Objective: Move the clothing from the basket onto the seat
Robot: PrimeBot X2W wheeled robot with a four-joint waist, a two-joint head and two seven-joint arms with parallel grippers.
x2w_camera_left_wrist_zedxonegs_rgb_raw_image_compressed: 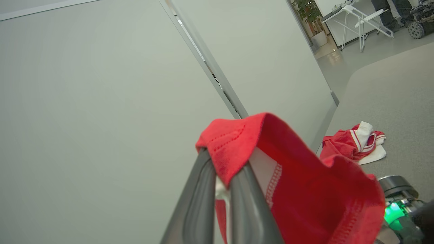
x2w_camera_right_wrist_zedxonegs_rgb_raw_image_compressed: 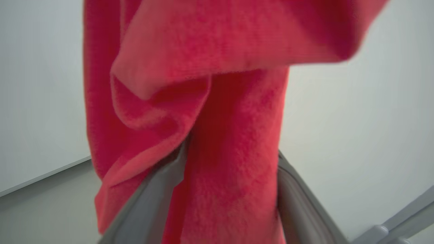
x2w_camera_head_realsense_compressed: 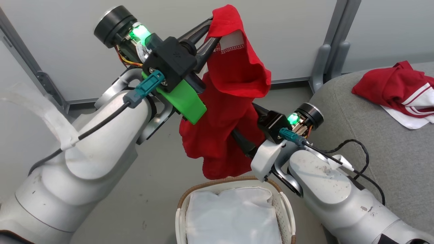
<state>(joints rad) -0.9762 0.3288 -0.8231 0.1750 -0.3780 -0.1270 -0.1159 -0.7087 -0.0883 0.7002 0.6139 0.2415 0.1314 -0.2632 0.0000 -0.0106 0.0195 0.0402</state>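
**Spotter:** Where's the piece you're carrying?

**Me:** The red garment (x2w_camera_head_realsense_compressed: 234,101) hangs in the air above the basket (x2w_camera_head_realsense_compressed: 182,200), with its lowest fold just over the rim. My left gripper (x2w_camera_left_wrist_zedxonegs_rgb_raw_image_compressed: 222,162) is clenched on its top edge, with the hem pinched between the fingertips. My right gripper (x2w_camera_right_wrist_zedxonegs_rgb_raw_image_compressed: 232,152) is spread wide lower down. The cloth drapes between its fingers, but they aren't clamped on it.

**Spotter:** And the basket?

**Me:** I can see the white liner (x2w_camera_head_realsense_compressed: 234,217) and no red in it, so I think this is the last piece. A second red garment (x2w_camera_head_realsense_compressed: 396,88) with white trim already lies on the grey seat (x2w_camera_head_realsense_compressed: 390,152), off to my right.

**Spotter:** How would you finish?

**Me:** I'd keep the left pinch firm and the arm high so the tail clears the rim. Then I'd swing right, over the cushion's rounded edge. The right fingers worry me, because the loose cloth could snag on them. I'd either draw that arm clear or use it to support the hanging part. I'd release only once the bulk lies on the cushion, well in from the edge.
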